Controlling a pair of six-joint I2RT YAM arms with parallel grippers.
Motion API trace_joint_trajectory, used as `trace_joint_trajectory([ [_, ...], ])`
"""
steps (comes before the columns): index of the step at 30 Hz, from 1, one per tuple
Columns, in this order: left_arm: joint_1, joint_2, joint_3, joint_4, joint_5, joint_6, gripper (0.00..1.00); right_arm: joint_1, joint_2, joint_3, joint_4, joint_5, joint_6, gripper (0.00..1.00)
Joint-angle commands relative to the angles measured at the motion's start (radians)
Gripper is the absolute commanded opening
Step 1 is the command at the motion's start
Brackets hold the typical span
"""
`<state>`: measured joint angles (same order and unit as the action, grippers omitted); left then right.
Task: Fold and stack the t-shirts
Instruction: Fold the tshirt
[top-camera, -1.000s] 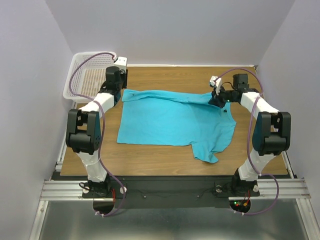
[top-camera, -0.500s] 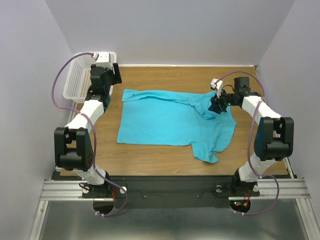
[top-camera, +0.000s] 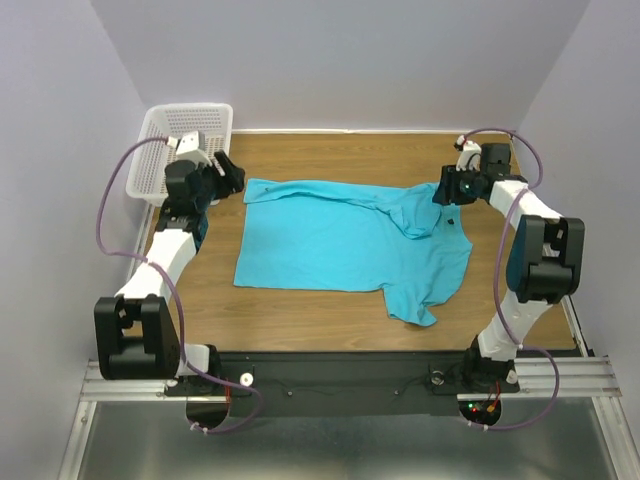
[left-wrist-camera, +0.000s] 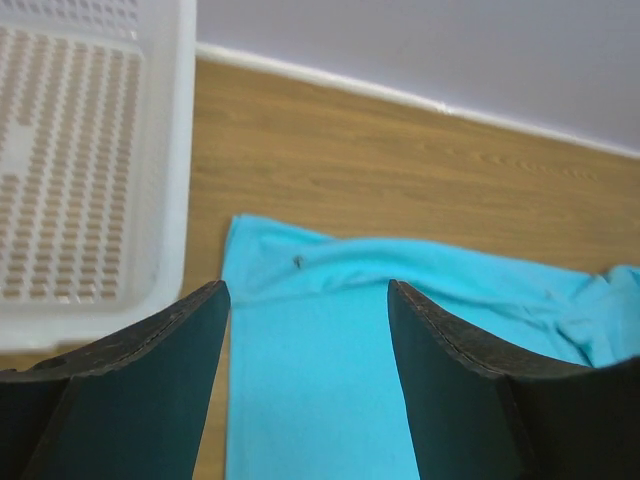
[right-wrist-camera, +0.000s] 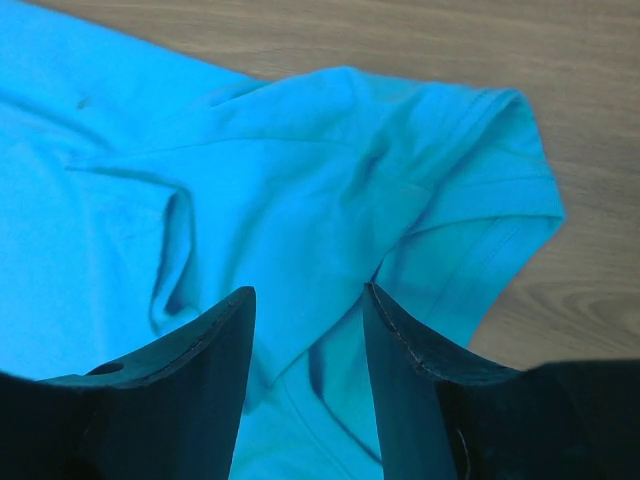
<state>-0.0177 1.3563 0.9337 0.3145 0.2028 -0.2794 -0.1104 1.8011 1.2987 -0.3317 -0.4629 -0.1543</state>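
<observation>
A turquoise t-shirt (top-camera: 345, 240) lies mostly flat on the wooden table, its far right part bunched into folds and one sleeve hanging toward the near edge. My left gripper (top-camera: 232, 176) is open and empty, just left of the shirt's far left corner (left-wrist-camera: 262, 262); a small dark mark (left-wrist-camera: 297, 262) shows near that edge. My right gripper (top-camera: 442, 192) is open and empty above the rumpled far right sleeve (right-wrist-camera: 440, 180). Both wrist views look down on the cloth (left-wrist-camera: 320, 380) between spread jaws.
A white plastic mesh basket (top-camera: 182, 140) stands at the far left corner of the table, beside my left arm; it also shows in the left wrist view (left-wrist-camera: 90, 160). Grey walls close in the table at the back and on both sides.
Both grippers have let go of the shirt's far edge and drawn back outward. The left arm swung left toward the basket; the right arm pulled right. The far right cloth dropped in folds.
</observation>
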Motion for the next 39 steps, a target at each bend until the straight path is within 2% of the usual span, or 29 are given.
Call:
trace_joint_trajectory([
  [1,0.001,-0.089,-0.108,0.026,0.063,-0.086,0.75,-0.011,0.084,0.092,0.057,0.092,0.15,0.52],
  [7,0.001,-0.114,-0.17,0.034,0.086,-0.092,0.74,-0.021,0.194,0.175,0.069,0.145,0.191,0.48],
  [17,0.002,-0.097,-0.216,0.057,0.096,-0.093,0.74,-0.023,0.302,0.295,0.069,0.129,0.214,0.44],
  [32,0.002,-0.072,-0.211,0.06,0.116,-0.099,0.72,-0.025,0.348,0.329,0.069,0.145,0.26,0.41],
  [36,0.002,-0.063,-0.208,0.058,0.116,-0.101,0.72,-0.026,0.365,0.347,0.071,0.115,0.277,0.26],
  [39,0.002,-0.054,-0.208,0.06,0.109,-0.103,0.72,-0.04,0.327,0.321,0.092,0.11,0.285,0.01],
])
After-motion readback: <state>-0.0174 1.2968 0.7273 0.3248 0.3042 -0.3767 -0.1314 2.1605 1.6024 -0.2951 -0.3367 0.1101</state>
